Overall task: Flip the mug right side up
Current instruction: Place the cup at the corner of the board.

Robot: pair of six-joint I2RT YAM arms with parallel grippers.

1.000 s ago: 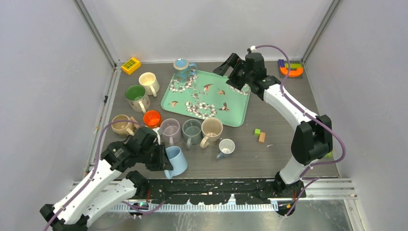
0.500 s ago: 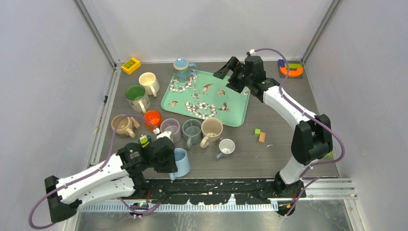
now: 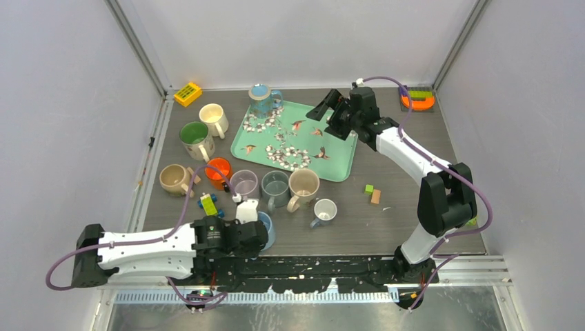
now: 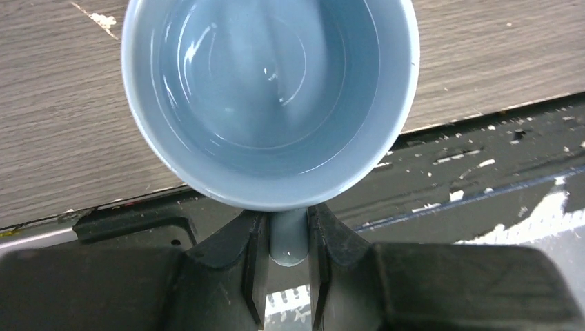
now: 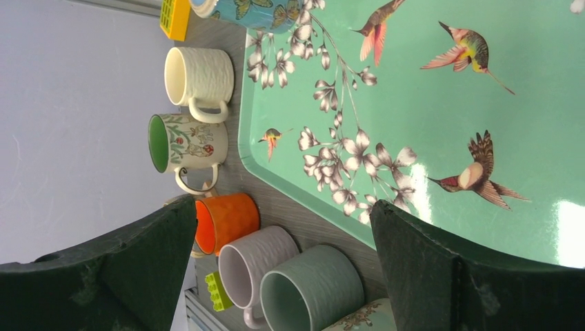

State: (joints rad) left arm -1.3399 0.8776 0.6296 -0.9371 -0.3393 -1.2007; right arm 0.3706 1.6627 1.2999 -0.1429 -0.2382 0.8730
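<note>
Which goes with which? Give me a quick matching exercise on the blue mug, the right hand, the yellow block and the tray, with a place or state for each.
Things:
1. blue mug
2. right hand
3. yellow block
4. tray

Places or states:
a. in the far left corner
b. open, above the tray
c. printed with birds and flowers
d. gripped by its handle in the left hand

Pairs: 1-d, 2-b, 3-a, 4-c
</note>
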